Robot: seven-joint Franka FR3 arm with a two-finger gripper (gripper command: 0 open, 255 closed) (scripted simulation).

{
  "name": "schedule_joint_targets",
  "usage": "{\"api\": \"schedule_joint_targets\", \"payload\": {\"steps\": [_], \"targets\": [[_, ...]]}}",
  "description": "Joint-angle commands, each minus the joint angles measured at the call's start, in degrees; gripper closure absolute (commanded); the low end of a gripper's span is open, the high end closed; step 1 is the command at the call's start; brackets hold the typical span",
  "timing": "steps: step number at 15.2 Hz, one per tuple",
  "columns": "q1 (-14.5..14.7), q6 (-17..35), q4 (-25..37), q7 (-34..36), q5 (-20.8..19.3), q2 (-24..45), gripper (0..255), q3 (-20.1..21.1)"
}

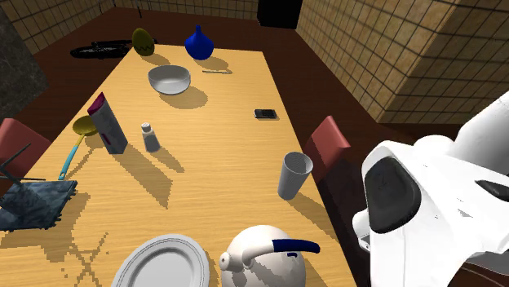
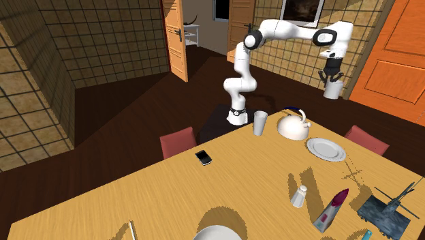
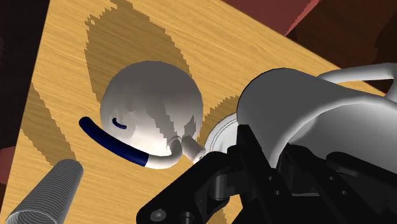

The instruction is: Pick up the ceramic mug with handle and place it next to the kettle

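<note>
Hanging from the gripper (image 2: 332,75) in the upper right of the second exterior view, the mug (image 2: 332,90) was white and upright, its long axis vertical and its mouth up toward the hand. The black fingers were pinched on its rim. It hung well above the table (image 2: 252,177), up and to the right of the kettle (image 2: 293,126). In the wrist view the mug bulked large just ahead of the fingers. A thin white loop, seemingly its handle, jutted from the side turned away from the kettle. The second exterior view did not let me tell which way the handle pointed. The wrist view looked down on the kettle's dome and blue handle, with a ribbed cup (image 3: 48,191) near it. The shoulder view gave the kettle at bottom centre, a plate (image 1: 163,262) just beside it and the cup farther up the table.
</note>
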Motion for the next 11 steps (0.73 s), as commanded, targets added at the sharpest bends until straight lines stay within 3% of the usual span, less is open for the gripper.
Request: {"api": "schedule_joint_targets", "payload": {"steps": [1, 2, 11], "targets": [[0.82, -0.67, 3.22, 6.6, -5.59, 5.9, 255, 4.82], [1.87, -1.17, 4.53, 8.91, -8.01, 8.41, 255, 5.92], [1.74, 6.02, -3.22, 8.48, -6.64, 6.84, 255, 5.0]]}}
